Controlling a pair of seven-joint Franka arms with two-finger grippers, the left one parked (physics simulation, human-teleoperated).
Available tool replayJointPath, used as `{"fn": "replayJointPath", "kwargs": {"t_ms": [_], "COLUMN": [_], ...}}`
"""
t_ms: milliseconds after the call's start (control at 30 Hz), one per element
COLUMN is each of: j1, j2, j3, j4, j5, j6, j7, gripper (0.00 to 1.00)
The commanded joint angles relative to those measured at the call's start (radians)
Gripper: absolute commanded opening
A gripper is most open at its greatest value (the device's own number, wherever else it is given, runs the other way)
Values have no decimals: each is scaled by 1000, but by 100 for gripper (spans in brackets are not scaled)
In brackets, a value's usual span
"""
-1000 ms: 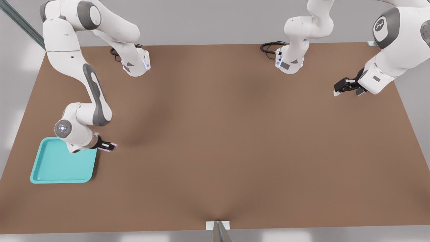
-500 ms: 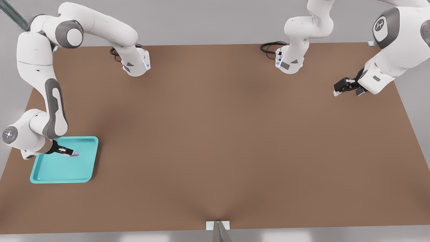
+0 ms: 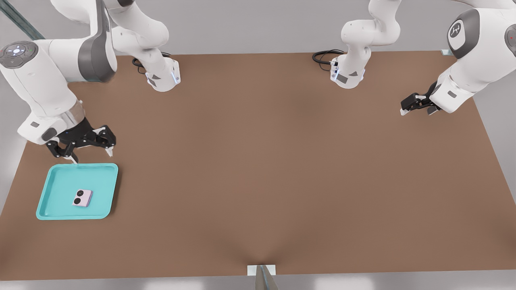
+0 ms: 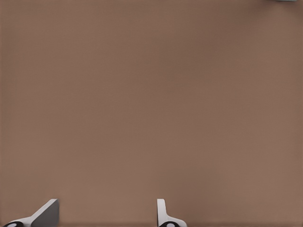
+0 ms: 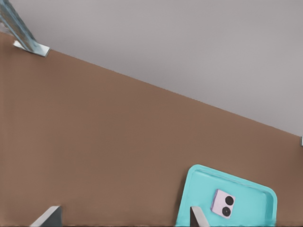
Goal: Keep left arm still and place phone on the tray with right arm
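Observation:
The pale pink-lilac phone [image 3: 82, 198] lies flat inside the turquoise tray [image 3: 52, 211] at the front view's left, its two black lenses facing up. It also shows in the right wrist view as the phone [image 5: 223, 203] on the tray [image 5: 255, 196]. My right arm's gripper [image 3: 92, 156] hangs open above the table just behind the tray's far rim, raised well clear of it, with nothing between its white-tipped fingers [image 5: 199, 218]. The left arm [image 3: 467, 48] stands at the front view's far right.
The brown table [image 3: 266, 161] spreads wide to the front view's right of the tray. Both arm bases with black cables [image 3: 326, 56] sit along the far edge. A metal bracket [image 3: 261, 270] marks the near edge, and a corner bracket [image 5: 32, 47] shows in the right wrist view.
The gripper let go of the phone onto the tray, opened, and rose back behind the tray's far rim. The wrist swung upward toward the far left. The left arm has not moved.

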Motion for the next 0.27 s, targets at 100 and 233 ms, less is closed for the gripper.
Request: {"fn": "replayJointPath", "kwargs": {"t_ms": [100,233], "j1": [-36,-39], "j2": [141,140], "j3": [-12,-6], "j4": [178,197], "j5": [16,19], "j6": [-322,-321], "j7": [133,133], "gripper": [100,100]}}
